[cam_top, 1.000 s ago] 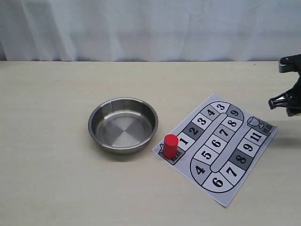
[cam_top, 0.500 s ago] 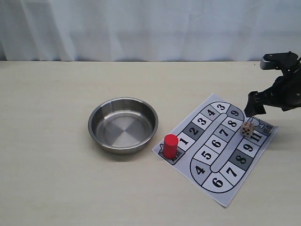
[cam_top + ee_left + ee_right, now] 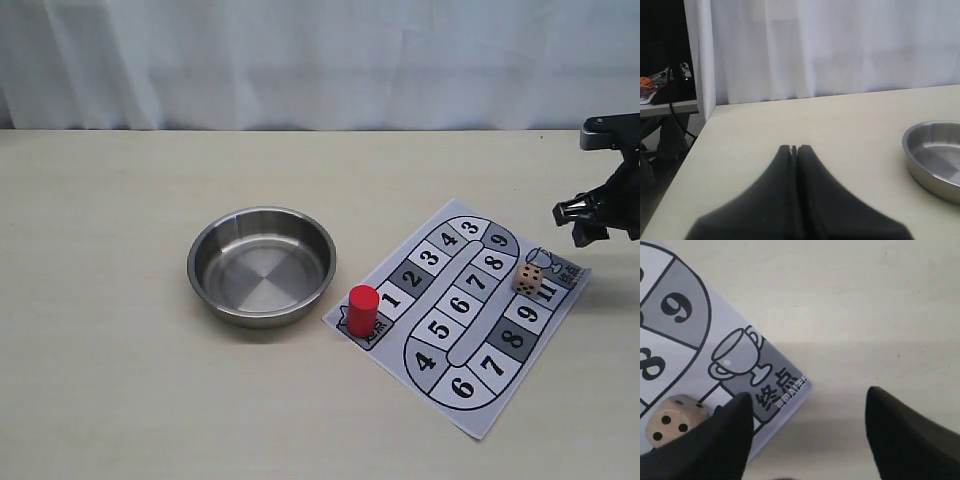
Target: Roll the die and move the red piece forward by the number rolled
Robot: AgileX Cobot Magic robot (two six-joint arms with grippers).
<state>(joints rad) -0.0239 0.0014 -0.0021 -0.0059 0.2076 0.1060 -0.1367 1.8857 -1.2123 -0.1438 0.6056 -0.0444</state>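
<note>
Die (image 3: 530, 279), a small pale tan wooden cube with black dots, lies on the printed paper game board (image 3: 460, 330), beside square 11 at the board's right edge and just short of the trophy corner. The right wrist view shows it (image 3: 675, 417) partly hidden behind one black finger. The round stainless steel bowl (image 3: 232, 308) at centre left holds nothing. The glossy red cylinder piece (image 3: 363, 309) stands upright on the start square at the board's lower left corner, well apart from the die.

The right gripper (image 3: 580, 220) hangs at the right edge of the frame, jaws apart with nothing between them. The left gripper (image 3: 794, 149) has its jaws together and grips nothing.

The main risk is a misread: the die's top face is too small to count with confidence, so the piece could go forward the wrong number of squares. A reach across the board could also nudge the die and change its face, or drag the loose sheet. The slick piece might tip if it is pinched off-centre.
</note>
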